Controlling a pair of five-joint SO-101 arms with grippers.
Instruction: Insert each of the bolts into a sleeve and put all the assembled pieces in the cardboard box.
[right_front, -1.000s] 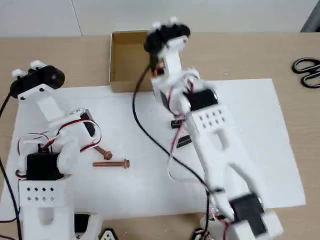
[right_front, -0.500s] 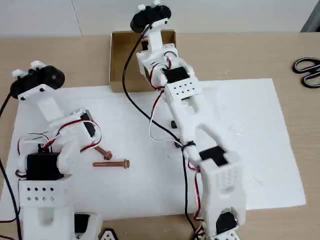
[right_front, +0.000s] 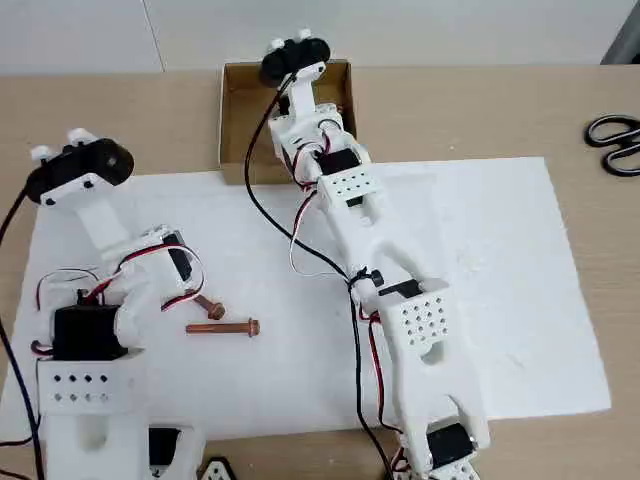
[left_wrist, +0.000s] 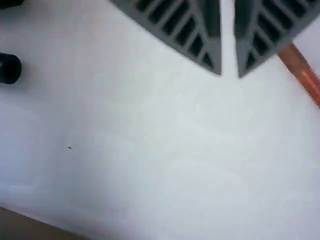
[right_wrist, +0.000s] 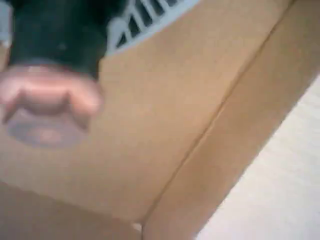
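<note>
The left fingers (left_wrist: 200, 35) hang close over the white paper (right_front: 480, 260), almost closed with a thin gap and nothing between them. A copper bolt (left_wrist: 302, 72) lies just beside one fingertip, and a loose sleeve (left_wrist: 9, 68) lies well off on the other side. The right fingers (right_wrist: 145, 15) grip a black held sleeve (right_wrist: 60, 35), and a bolt head (right_wrist: 47, 100) sticks out below them, over the floor of the cardboard box (right_front: 240, 110). Scissors (right_front: 612, 140) rest on the table (right_front: 100, 100), well apart.
</note>
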